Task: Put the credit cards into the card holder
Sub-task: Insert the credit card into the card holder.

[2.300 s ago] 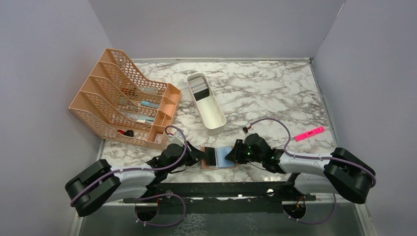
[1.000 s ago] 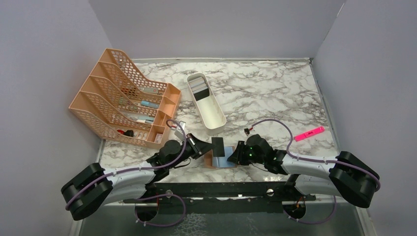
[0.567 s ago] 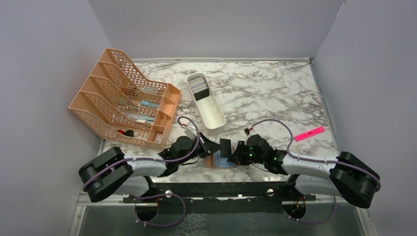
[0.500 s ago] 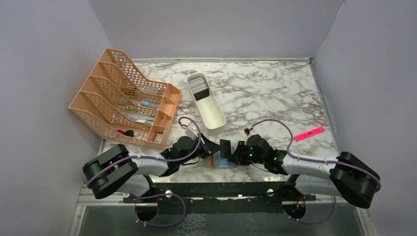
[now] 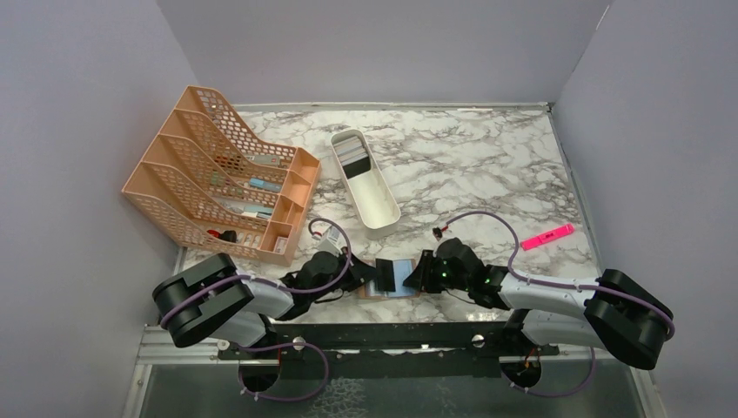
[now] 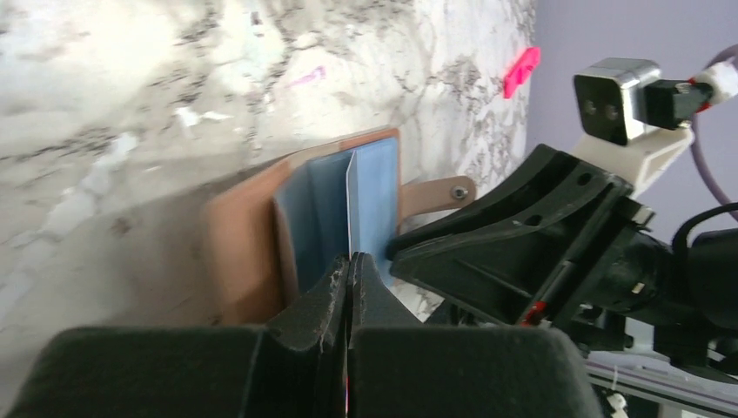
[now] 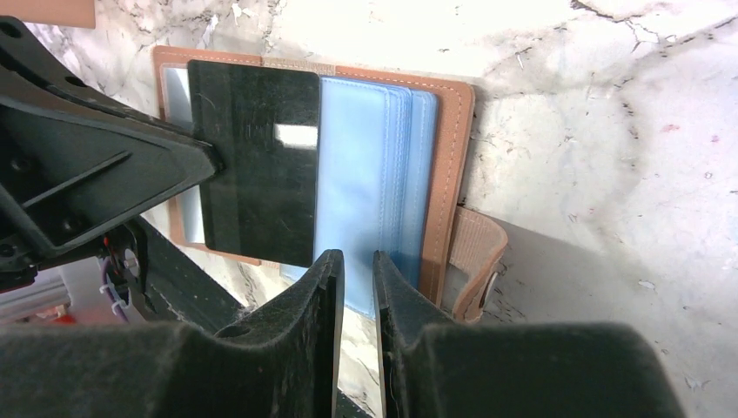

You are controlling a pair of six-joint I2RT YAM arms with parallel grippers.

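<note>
The card holder [image 5: 369, 292] lies open near the table's front edge, tan with light blue sleeves [image 7: 370, 165] inside. My left gripper [image 5: 367, 277] is shut on a black credit card [image 7: 257, 161], holding it by its left edge over the holder's left half. In the left wrist view that card [image 6: 351, 205] appears edge-on above the sleeves. My right gripper [image 7: 357, 259] sits at the sleeves' near edge, jaws a narrow gap apart with marble showing between them. More credit cards [image 5: 352, 155] stand in the white tray.
The white oblong tray [image 5: 376, 207] lies behind the holder. An orange mesh file rack [image 5: 222, 183] fills the back left. A pink highlighter [image 5: 548, 236] lies at the right. The holder's snap strap [image 7: 474, 261] sticks out on its right side. Purple walls enclose the table.
My left gripper carried the black card to the right above the holder, then back left over the holder's left half. The right arm stayed still.
</note>
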